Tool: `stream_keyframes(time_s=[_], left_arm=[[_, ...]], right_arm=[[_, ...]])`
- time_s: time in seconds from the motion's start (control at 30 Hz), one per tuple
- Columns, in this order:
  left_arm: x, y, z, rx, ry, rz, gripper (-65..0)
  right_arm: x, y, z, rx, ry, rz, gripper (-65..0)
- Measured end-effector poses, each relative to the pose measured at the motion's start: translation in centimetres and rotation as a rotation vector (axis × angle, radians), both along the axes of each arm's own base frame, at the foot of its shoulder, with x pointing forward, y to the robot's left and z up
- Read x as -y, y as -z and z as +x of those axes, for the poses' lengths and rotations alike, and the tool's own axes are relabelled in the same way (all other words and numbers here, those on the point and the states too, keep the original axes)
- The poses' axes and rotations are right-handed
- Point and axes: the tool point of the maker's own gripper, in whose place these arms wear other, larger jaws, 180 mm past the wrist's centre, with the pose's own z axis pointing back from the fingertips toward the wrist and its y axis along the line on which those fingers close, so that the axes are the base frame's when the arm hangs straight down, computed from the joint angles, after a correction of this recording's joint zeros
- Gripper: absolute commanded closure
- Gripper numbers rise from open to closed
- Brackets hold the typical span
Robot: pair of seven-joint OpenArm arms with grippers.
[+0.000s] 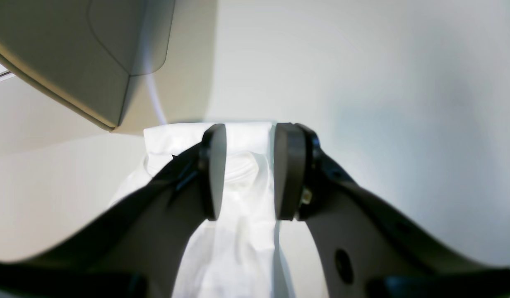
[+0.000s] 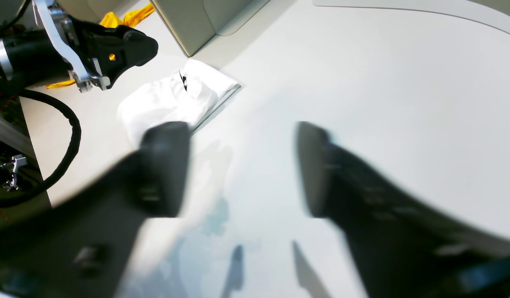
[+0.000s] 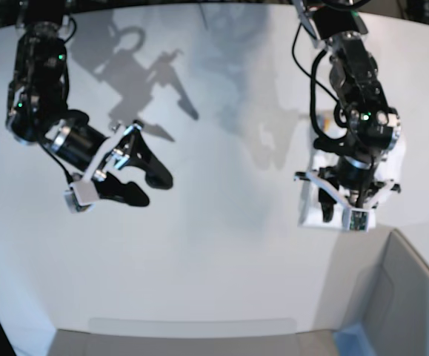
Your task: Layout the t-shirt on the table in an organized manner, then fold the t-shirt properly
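The t-shirt [image 1: 238, 174] lies folded into a small white bundle on the table [image 3: 221, 245], close to the grey bin; no print shows. My left gripper [image 1: 250, 171] hangs right over the bundle, its two pads apart, and the collar area shows in the gap. In the base view the t-shirt [image 3: 314, 199] sits under that left gripper [image 3: 350, 199] at the right. My right gripper [image 2: 242, 165] is open and empty above bare table, well away from the t-shirt [image 2: 172, 99]. In the base view this right gripper [image 3: 153, 189] is at the left.
A grey bin [image 3: 410, 297] with a blue corner stands at the front right, just beside the shirt; the same bin [image 1: 73, 54] fills the left wrist view's upper left. Something yellow [image 2: 126, 16] lies beyond the table. The left arm's cable [image 2: 68, 136] loops at the table's side.
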Motion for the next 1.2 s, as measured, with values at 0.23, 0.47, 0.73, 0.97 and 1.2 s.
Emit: stream_keyframes(time_s=[0.23,0.47,0.73,0.97,1.2], left_arm=[[3.3,1.8,-0.8,-0.102,0.117,0.049,-31.5],[4.5,1.6,-0.6,-0.099,0.153,0.061,-31.4],[4.4,1.7,-0.7,-0.102,0.12,0.018,0.0],[3.9,1.5,-0.6,-0.095,0.055,-0.054,-16.2],[3.4,1.8,-0.8,-0.097,0.018,-0.101,-24.8]], right_arm=[[-0.1,0.0,0.0,0.001,-0.003,-0.001,-45.3],[-0.1,0.0,-0.1,0.0,-0.004,-0.003,-45.3],[-0.1,0.0,0.0,0.002,-0.004,-0.002,-45.3],[-0.1,-0.1,0.0,0.002,-0.004,0.0,-45.3],[0.0,0.0,0.0,0.0,-0.004,-0.004,-45.3]])
